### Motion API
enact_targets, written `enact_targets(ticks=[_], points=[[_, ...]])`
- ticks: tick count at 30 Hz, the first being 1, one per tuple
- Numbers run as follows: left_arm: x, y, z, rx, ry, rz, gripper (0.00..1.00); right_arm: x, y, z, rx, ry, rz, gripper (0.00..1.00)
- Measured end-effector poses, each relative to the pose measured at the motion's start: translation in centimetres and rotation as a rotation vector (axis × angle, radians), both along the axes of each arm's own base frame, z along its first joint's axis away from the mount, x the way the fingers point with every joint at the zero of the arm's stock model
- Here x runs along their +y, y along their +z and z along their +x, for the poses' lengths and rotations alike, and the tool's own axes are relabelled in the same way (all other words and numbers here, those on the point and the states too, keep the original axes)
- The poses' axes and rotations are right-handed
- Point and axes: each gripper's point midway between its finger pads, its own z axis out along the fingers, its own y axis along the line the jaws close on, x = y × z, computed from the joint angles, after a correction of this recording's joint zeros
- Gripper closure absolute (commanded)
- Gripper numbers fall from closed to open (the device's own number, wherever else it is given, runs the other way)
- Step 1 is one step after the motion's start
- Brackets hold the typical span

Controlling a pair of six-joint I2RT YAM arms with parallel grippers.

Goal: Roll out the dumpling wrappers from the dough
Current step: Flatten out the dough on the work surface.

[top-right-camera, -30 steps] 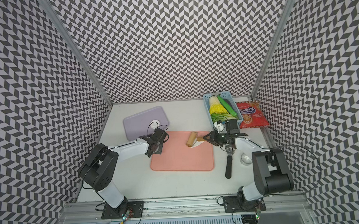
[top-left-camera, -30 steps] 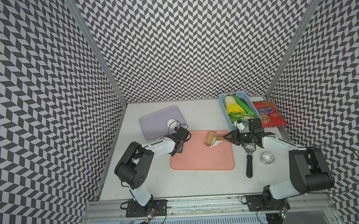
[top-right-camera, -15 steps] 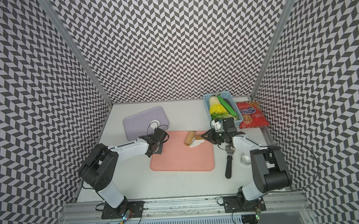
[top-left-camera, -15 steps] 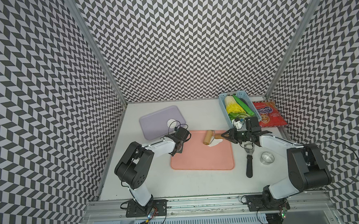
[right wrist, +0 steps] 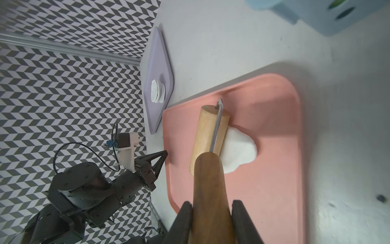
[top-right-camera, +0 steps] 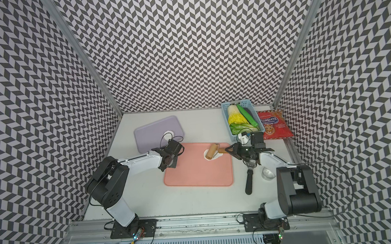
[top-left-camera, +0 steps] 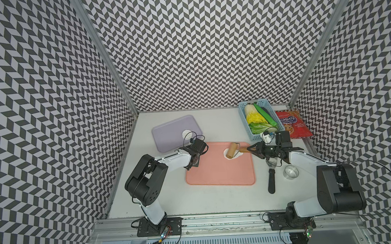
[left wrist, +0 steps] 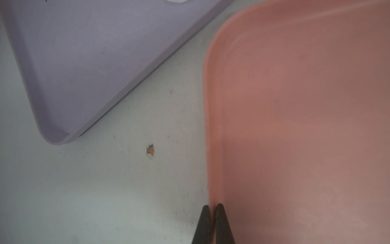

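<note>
our right pincer (right wrist: pixel 211 213) is clamped on the dark wooden handle of the rolling pin (right wrist: pixel 207 135), one finger on each side, low in the middle of the right wrist view. the pale roller lies across the dough (right wrist: pixel 240 150), whose white, uneven lobe shows to the right of the roller there. in both top views a sliver of it shows on the roller's other side too. the dough sits on the pink tray (top-left-camera: pixel 220 171), close to that tray's upper edge, right of the frame's centre. our left pincer (left wrist: pixel 212 208), at the bottom of the left wrist view, is closed with the pink tray's rim pinched between its tips. we read that as pinning the tray down.

further out, a small stack of dumpling wrappers (top-left-camera: pixel 187 134) rests on the purple tray (top-left-camera: pixel 167 131), up and left of the pink one. right of the pink tray, on the desk (top-left-camera: pixel 217 199), lie a black-handled spatula (top-left-camera: pixel 271 178) and the steel ring cutter (top-left-camera: pixel 290 171).

we judge the step in hand to be flattening the dough. it looks lumpy, so the next move calls for even downward pressure and a stroke across the whole lobe, with the tray held fast.
</note>
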Motion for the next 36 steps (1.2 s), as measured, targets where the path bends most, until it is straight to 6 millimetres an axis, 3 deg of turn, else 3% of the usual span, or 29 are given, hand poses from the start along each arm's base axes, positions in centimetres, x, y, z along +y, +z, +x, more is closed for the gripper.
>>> enact_targets(ticks=[7,23,27,32,36], points=[[0.0,0.0,0.0,0.0,0.0,0.001,1.0,-0.5,0.2,-0.4,0.018,-0.006,-0.048,1.0],[0.1,0.0,0.0,-0.002,0.003,0.006,1.0,4.8,-1.3,1.9,-0.059,0.094,0.009,1.0],[0.1,0.0,0.0,-0.003,0.004,0.006,1.0,3.4,-1.0,1.7,-0.067,0.054,0.001,1.0],[0.2,0.0,0.1,-0.001,0.008,0.003,1.0,-0.9,-0.4,0.2,-0.029,-0.038,-0.01,1.0],[0.2,0.0,0.1,-0.001,0.009,0.003,1.0,-3.1,0.2,-0.3,-0.007,-0.095,-0.043,1.0]])
